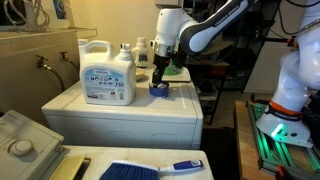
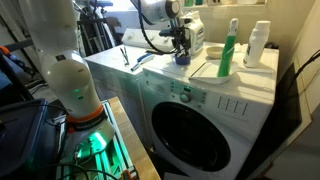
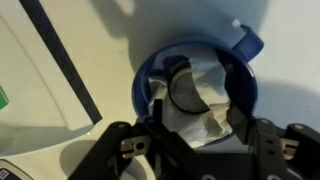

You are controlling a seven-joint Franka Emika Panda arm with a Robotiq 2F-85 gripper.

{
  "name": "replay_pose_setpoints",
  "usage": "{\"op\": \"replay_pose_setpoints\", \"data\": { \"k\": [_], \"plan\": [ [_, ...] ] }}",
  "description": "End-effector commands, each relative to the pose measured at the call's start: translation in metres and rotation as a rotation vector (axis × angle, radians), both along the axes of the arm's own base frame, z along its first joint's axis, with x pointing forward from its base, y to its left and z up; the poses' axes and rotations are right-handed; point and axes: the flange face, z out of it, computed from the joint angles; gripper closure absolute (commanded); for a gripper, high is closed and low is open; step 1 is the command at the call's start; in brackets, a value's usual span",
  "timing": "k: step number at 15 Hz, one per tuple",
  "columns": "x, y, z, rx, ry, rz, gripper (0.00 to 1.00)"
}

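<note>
My gripper [image 1: 160, 78] reaches straight down to a small blue cup [image 1: 158, 90] on top of a white washing machine [image 1: 120, 115]; both also show in an exterior view, the gripper [image 2: 181, 48] and the cup [image 2: 182, 59]. In the wrist view the cup's blue rim [image 3: 252, 85] rings a crumpled white cloth [image 3: 200, 100] with a dark ring on it. My fingers [image 3: 197, 122] are at the cup's mouth, closing toward the cloth.
A big white detergent jug [image 1: 108, 75] stands close beside the cup. A green bottle [image 2: 229, 55] and a white bottle [image 2: 258, 45] stand further along the machine top [image 2: 160, 78]. A blue brush [image 1: 150, 169] lies on a lower surface in front.
</note>
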Motion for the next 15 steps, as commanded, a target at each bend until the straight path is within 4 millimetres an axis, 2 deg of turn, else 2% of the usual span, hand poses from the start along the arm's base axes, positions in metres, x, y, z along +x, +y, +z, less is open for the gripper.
{"op": "replay_pose_setpoints", "data": {
  "k": [1, 2, 3, 4, 5, 9, 12, 15],
  "plan": [
    [0.003, 0.007, -0.011, -0.005, 0.026, -0.004, 0.34],
    [0.002, 0.01, -0.017, -0.005, 0.038, 0.0, 0.34],
    [0.001, 0.011, -0.02, -0.008, 0.046, 0.0, 0.39],
    [0.0, 0.012, -0.026, -0.012, 0.056, -0.001, 0.48],
    [0.0, 0.012, -0.029, -0.014, 0.061, -0.002, 0.65],
    [0.0, 0.013, -0.035, -0.015, 0.079, -0.006, 0.97],
    [-0.002, 0.012, -0.026, -0.005, 0.095, -0.005, 1.0],
    [-0.005, 0.007, 0.008, 0.038, 0.09, 0.003, 0.99]
  ]
}}
